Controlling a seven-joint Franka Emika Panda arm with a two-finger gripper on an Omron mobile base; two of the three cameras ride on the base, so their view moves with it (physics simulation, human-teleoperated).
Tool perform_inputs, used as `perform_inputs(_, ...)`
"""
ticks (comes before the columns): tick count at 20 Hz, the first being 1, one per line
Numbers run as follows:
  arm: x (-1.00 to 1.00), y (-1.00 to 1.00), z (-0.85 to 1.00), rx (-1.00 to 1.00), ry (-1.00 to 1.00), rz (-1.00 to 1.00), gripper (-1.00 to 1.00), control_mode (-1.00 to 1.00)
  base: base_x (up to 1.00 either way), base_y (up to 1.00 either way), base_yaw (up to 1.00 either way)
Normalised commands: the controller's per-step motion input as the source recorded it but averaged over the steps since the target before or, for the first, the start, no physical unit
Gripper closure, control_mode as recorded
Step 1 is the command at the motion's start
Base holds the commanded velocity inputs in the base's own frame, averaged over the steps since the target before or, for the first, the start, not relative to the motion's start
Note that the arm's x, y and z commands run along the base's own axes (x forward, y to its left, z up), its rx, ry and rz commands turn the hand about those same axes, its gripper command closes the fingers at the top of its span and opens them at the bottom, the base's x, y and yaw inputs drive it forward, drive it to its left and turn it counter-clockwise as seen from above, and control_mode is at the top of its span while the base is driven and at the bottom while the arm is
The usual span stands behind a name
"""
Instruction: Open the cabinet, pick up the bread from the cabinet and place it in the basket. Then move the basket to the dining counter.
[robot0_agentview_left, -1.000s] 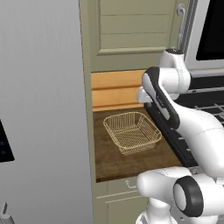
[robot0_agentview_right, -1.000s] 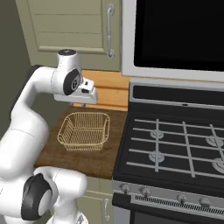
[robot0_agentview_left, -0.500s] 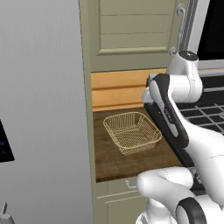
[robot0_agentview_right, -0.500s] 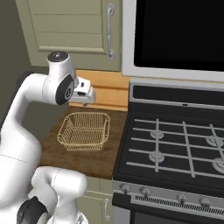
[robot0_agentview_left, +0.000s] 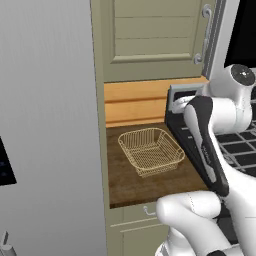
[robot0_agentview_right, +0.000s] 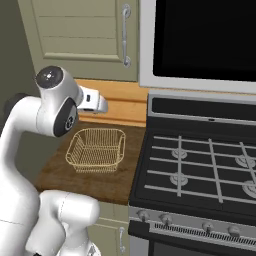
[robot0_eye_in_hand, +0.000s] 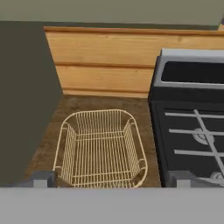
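Hand view: pincer (robot0_eye_in_hand: 107, 179) spread wide, nothing held, nothing touched, poised above the basket (robot0_eye_in_hand: 100, 148) on the short wood worktop (robot0_agentview_left: 150, 182), beside the stove (robot0_agentview_right: 200, 160). Bread unseen, presumably behind the closed cabinet (robot0_agentview_left: 155, 37) door overhead. Risk, by judgement: missing the slim handle (robot0_agentview_right: 126, 35) on the reach upward, or slipping off it mid-pull; also clipping the basket rim if lowered.
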Motion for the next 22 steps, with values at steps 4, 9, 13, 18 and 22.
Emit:
perform_inputs(4, -0.51, -0.29, 0.51, 0.00, -0.20, -0.01, -1.00, -1.00, 0.00, 0.00, 0.00)
perform_inputs(9, -0.27, -0.32, 0.46, 0.06, -0.15, -0.06, -1.00, -1.00, 0.00, 0.00, 0.00)
perform_inputs(13, -0.12, -0.19, 0.42, 0.09, -0.28, -0.02, -1.00, -1.00, 0.00, 0.00, 0.00)
perform_inputs(18, -0.08, -0.10, 0.40, 0.13, -0.31, 0.00, -1.00, -1.00, 0.00, 0.00, 0.00)
perform_inputs(22, 0.00, -0.08, 0.41, 0.11, -0.22, 0.00, -1.00, -1.00, 0.00, 0.00, 0.00)
